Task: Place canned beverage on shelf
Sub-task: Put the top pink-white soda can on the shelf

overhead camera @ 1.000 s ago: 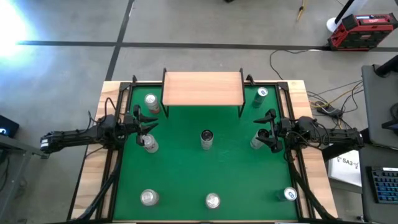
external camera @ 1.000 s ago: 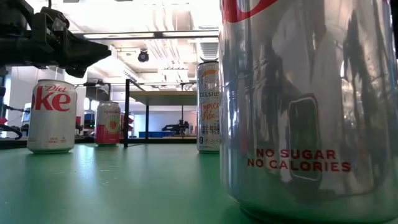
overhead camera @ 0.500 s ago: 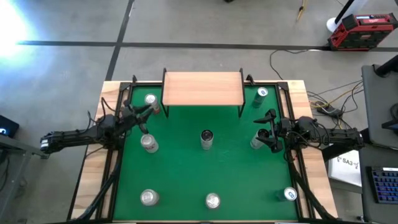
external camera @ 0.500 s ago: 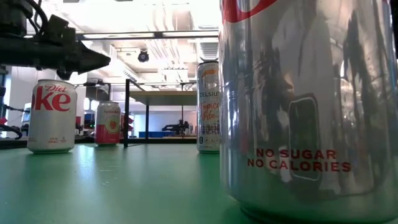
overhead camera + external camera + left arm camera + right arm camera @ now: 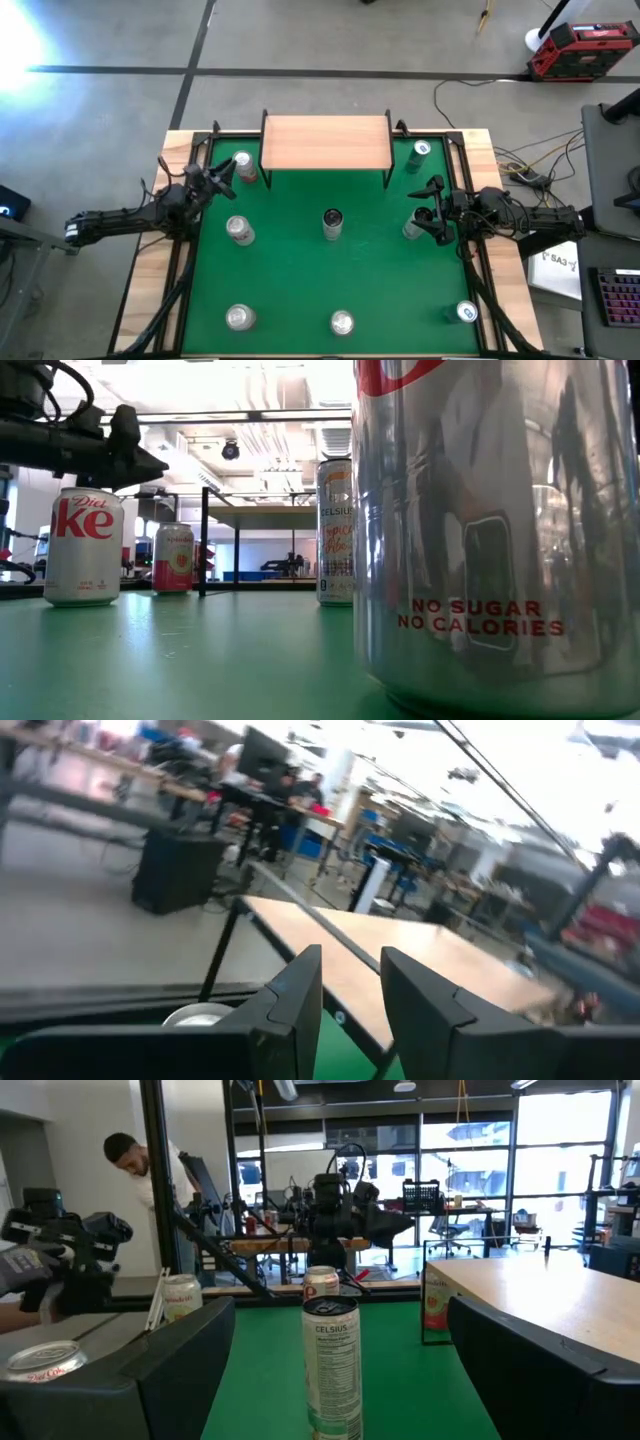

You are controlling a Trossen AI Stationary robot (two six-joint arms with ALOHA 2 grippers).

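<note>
In the high view, the empty shelf (image 5: 325,141) is seen at the surface's far edge, with the left gripper (image 5: 222,177), fingers slightly open and holding nothing, beside a can (image 5: 242,162) near the far left corner. The right gripper (image 5: 428,210), fingers spread, is held above a can (image 5: 413,228) by the right edge. In the left wrist view, the slightly open fingers (image 5: 300,995) point level, with a can top (image 5: 198,1015) showing past the left finger.
</note>
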